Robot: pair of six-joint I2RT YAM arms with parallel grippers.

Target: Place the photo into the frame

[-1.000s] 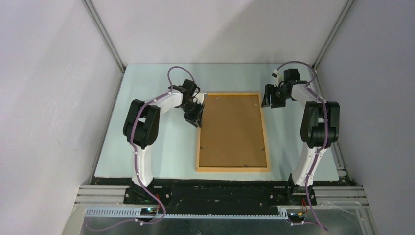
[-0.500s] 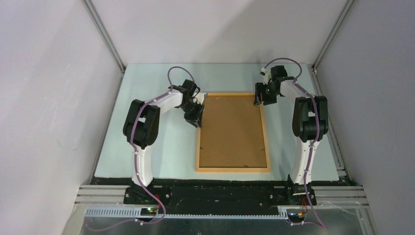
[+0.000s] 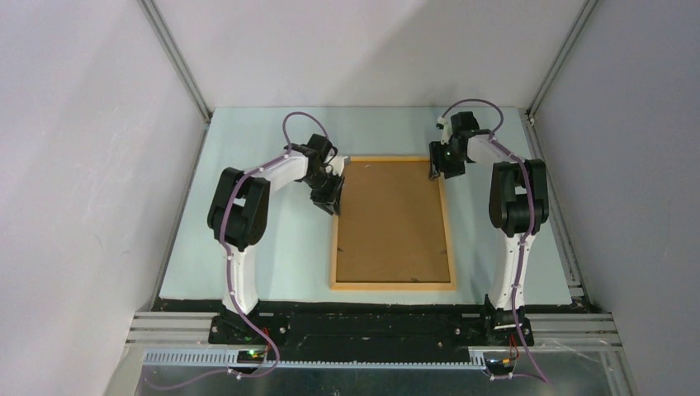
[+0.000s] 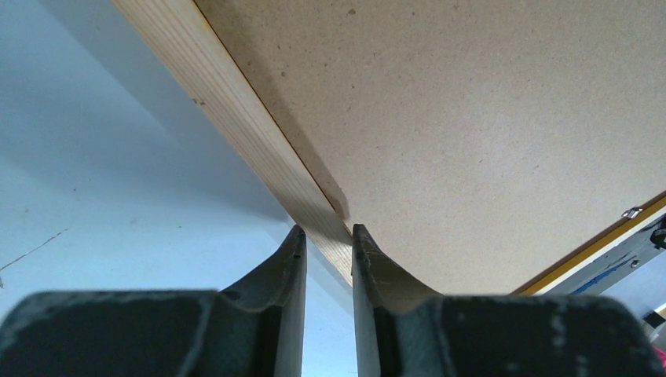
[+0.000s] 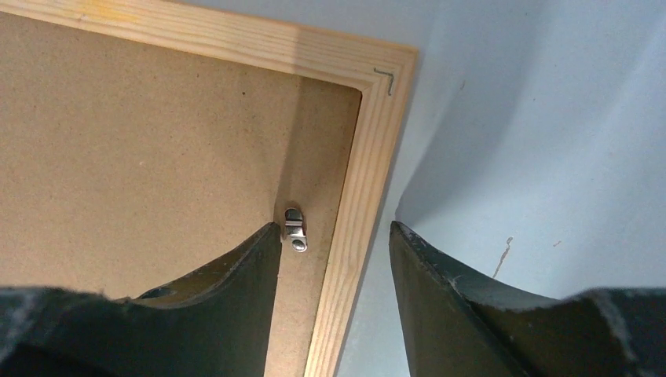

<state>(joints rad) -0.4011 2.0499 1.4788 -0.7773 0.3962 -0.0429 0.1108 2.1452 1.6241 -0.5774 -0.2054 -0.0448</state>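
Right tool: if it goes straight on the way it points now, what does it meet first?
Probably the frame's right rail, lying between the right tool's open fingers; the inner finger would land beside the metal clip on the backing board.

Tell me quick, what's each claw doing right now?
Left claw: closed on the left rail of the thin orange-yellow wooden picture frame.
Right claw: open, straddling that frame's right rail.

Overhead camera looks down from behind; both wrist cameras look closely at the shared frame.
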